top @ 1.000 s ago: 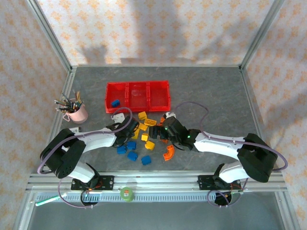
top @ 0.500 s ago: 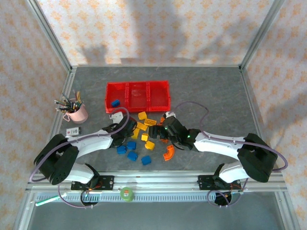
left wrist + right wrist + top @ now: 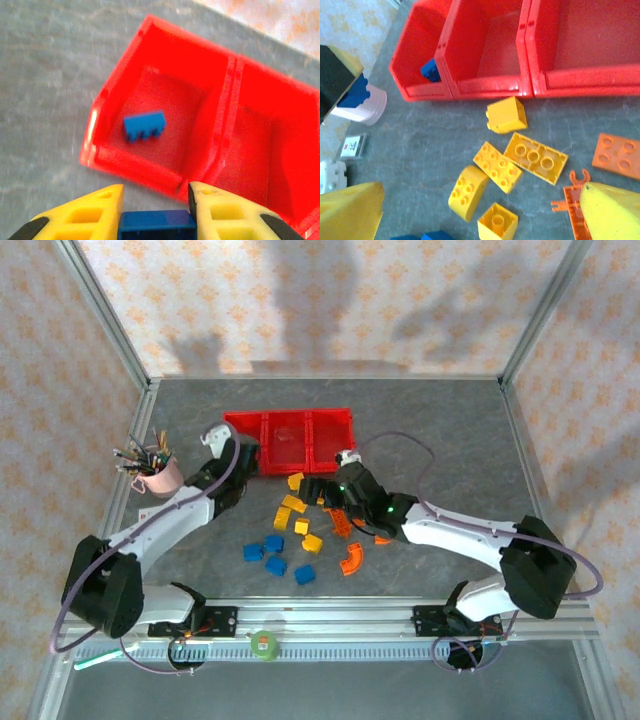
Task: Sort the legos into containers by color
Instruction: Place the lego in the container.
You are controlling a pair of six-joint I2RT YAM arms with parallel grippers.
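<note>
The containers are three joined red bins (image 3: 300, 420). In the left wrist view my left gripper (image 3: 156, 192) is shut on a blue lego (image 3: 157, 225), just short of the near wall (image 3: 135, 167) of the left bin. Another blue lego (image 3: 144, 125) lies in that bin. From above, the left gripper (image 3: 245, 458) is at the tray's left front corner. My right gripper (image 3: 322, 495) hangs open over yellow legos (image 3: 497, 166), with nothing between its fingers (image 3: 612, 210). An orange plate (image 3: 617, 156) lies to their right. Several blue legos (image 3: 276, 565) and an orange arch (image 3: 351, 558) lie nearer the bases.
A pink cup of pens (image 3: 160, 472) stands left of the tray, close to the left arm. A small white label (image 3: 352, 145) lies on the table near it. The loose legos are spread between the two arms.
The left gripper shut on a blue lego in the pile and carried it up and left to the left bin. The right gripper shifted slightly up and left, still open.
</note>
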